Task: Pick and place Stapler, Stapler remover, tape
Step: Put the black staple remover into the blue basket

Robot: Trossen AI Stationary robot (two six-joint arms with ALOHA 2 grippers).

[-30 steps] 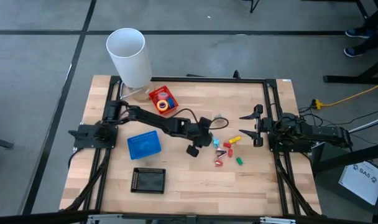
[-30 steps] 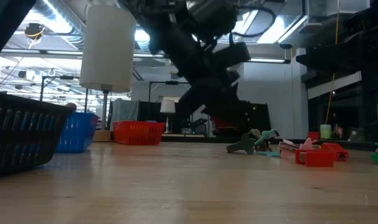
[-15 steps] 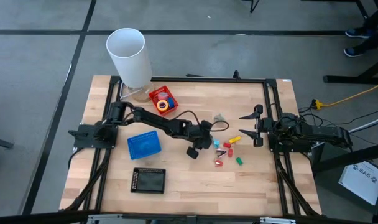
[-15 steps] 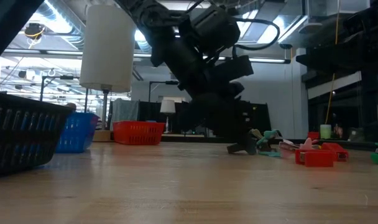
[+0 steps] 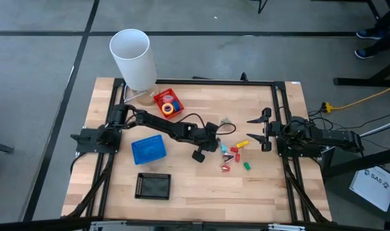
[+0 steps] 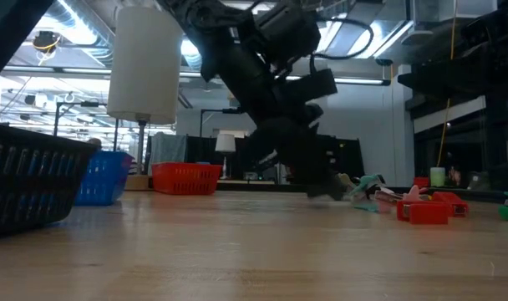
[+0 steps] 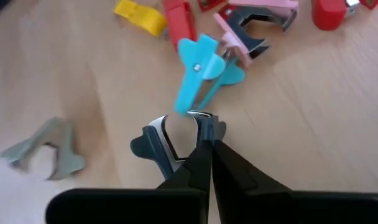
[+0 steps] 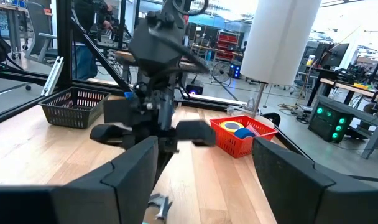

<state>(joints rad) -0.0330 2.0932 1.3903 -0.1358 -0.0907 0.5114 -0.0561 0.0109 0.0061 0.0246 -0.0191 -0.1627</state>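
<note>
From the high view, the left gripper (image 5: 214, 142) is reached out to the middle of the wooden desk (image 5: 195, 192), at the left edge of a small cluster of pieces. That cluster holds a yellow piece (image 5: 242, 142), red pieces (image 5: 234, 149) and a green piece (image 5: 247, 165), just right of centre. A red basket (image 5: 168, 104) holding tape rolls (image 5: 169, 110) sits in the upper left part of the desk, below a tall white cylinder (image 5: 133, 59). A blue basket (image 5: 148, 149) lies left of centre and a black basket (image 5: 153, 185) lower left. The right gripper (image 5: 262, 131) waits at the right side of the desk with its jaws apart.

In the low view, the left arm comes down in the middle of the frame to the desk surface, beside a red piece (image 6: 428, 211) at the right.

In the left wrist view, the left jaws are pressed together on a dark grey staple remover (image 7: 176, 137) at centre frame. A blue staple remover (image 7: 204, 65) lies just above it, a pink one (image 7: 254, 25) at the upper right, and a pale grey-green one (image 7: 46, 149) at the left.

In the right wrist view, the right jaws stand wide apart at the bottom, with the red basket to the right of centre.
</note>
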